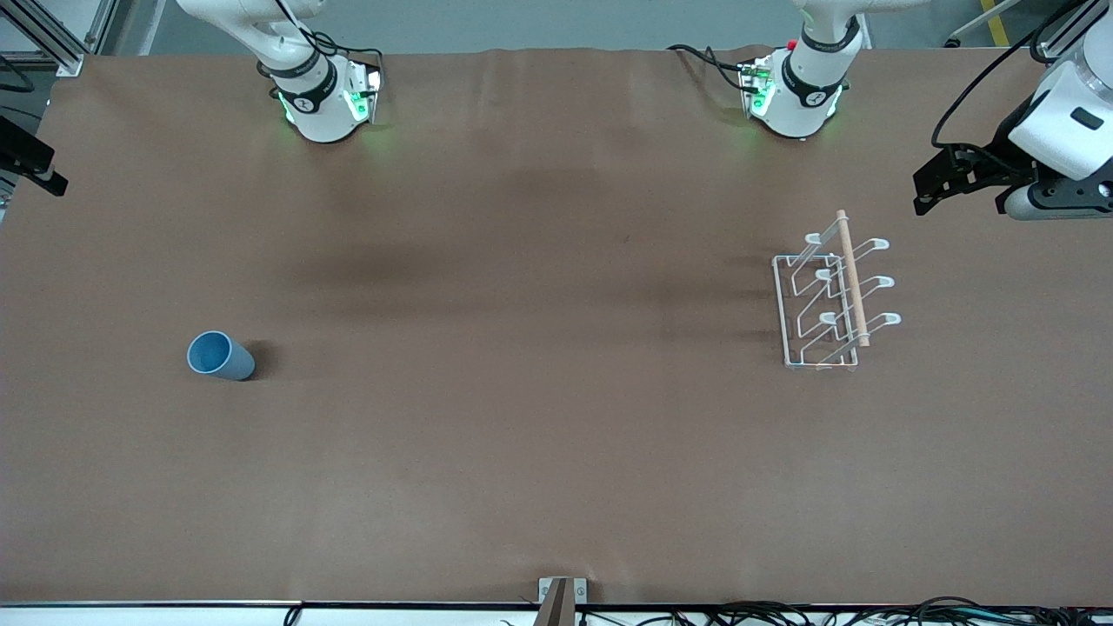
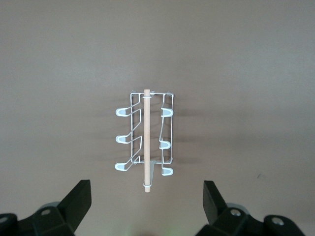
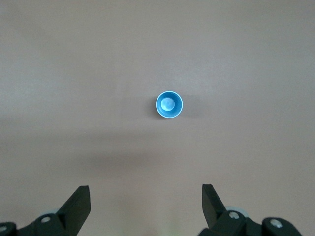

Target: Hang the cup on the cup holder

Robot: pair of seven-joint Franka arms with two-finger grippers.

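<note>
Two task things, front view: the cup (image 1: 221, 356) stands upright, rim up, toward the right arm's end of the brown table (image 1: 522, 452); the cup holder (image 1: 830, 300) stands well apart toward the left arm's end, with bare cloth between them.
Left gripper, front view: left gripper (image 1: 935, 184) is raised near the table edge, past the rack.
Left wrist view: left gripper (image 2: 147, 204) has fingers spread wide, holding nothing; cup holder (image 2: 145, 140) lies below, wooden rod (image 2: 146, 140) on top, prongs bare.
Right wrist view: right gripper (image 3: 146, 206) is spread wide and empty, over the cup (image 3: 170, 104), whose open mouth shows.
Only here: the front view shows just a dark part of the right arm's hand at the table edge.
</note>
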